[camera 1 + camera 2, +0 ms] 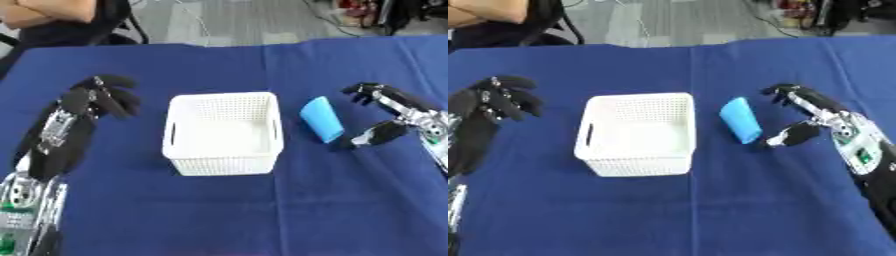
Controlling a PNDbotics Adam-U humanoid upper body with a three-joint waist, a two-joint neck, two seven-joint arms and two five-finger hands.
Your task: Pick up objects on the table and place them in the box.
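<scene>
The left hand [92, 102] is hovering idle above the bench's [219, 210] blue cover, left of the white box [223, 134], fingers curled on nothing; the right hand [815, 120] is hovering spread wide, thumb low, fingers high, framing the blue cup [740, 120] lying just right of the box; I'd be closing across its narrow sides, lifting clear of the rim before swinging over.
</scene>
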